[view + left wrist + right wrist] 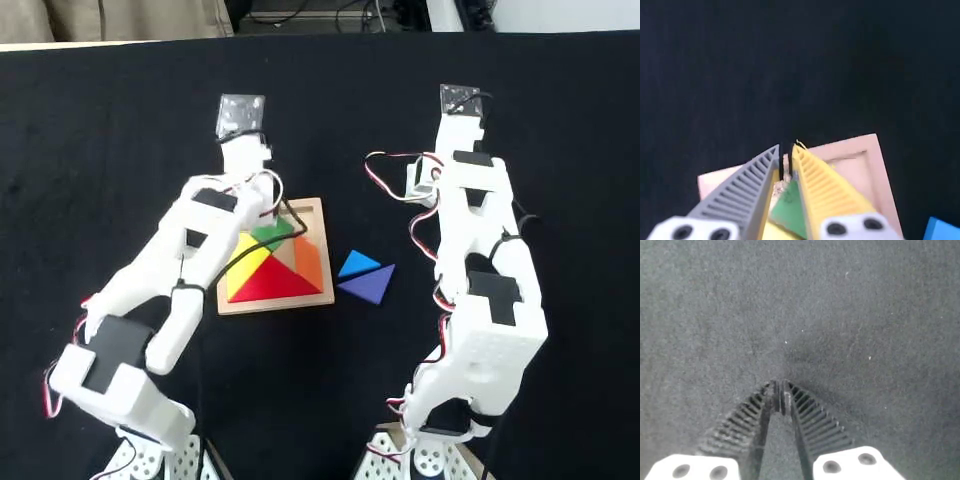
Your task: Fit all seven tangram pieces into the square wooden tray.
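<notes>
The square wooden tray (280, 303) lies at mid-table and holds a yellow piece (240, 272), a red triangle (275, 284), an orange piece (309, 258) and a green piece (270, 233). To its right on the black cloth lie a blue triangle (357, 263) and a purple triangle (370, 287). My left gripper (786, 151) is shut, its tips over the tray's far rim (875, 165). The green piece (790, 207) shows below, between the fingers' bases. My right gripper (780, 390) is shut with nothing in it, above bare cloth beyond the loose pieces.
The left arm (190, 250) slants across the tray's left part and hides some of it. The right arm (480, 260) stretches away just right of the two loose triangles. Black cloth (560, 150) covers the whole table, with open room at the far left and right.
</notes>
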